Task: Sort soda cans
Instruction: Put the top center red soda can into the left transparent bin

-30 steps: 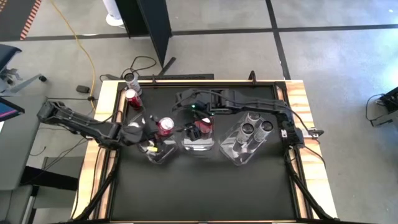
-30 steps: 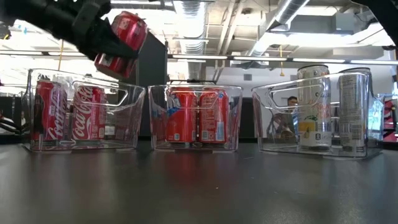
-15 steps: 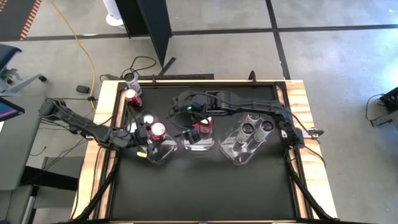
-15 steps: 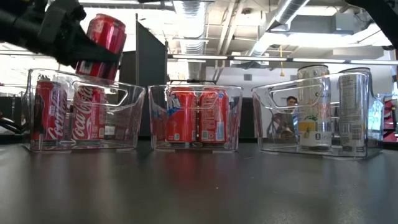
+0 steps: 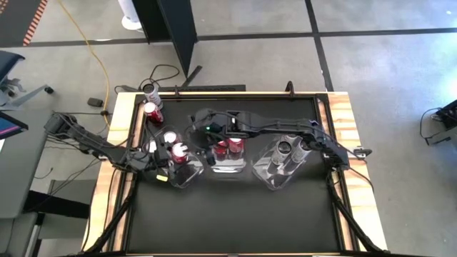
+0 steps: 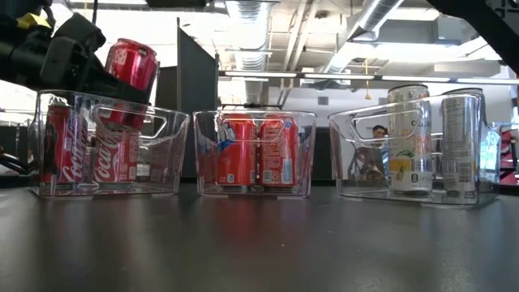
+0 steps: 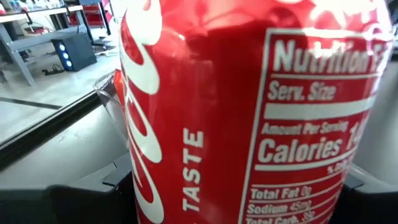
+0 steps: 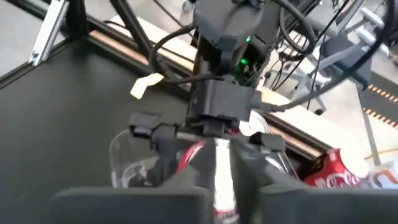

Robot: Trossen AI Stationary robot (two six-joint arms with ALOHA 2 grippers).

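Soda can [image 6: 128, 71], clamped in left hand [image 6: 77, 57], half-hidden behind bin [image 6: 174, 138]; right hand's state unclear.

I count three clear bins [image 6: 182, 130] across the table. In the low view I see five red cans [image 6: 276, 150]: two standing in the left bin, one tilted above it, two in the middle bin. Two silver cans [image 6: 409, 138] stand in the right bin. The high view shows two more cans [image 5: 151, 100] at the table's far-left corner.
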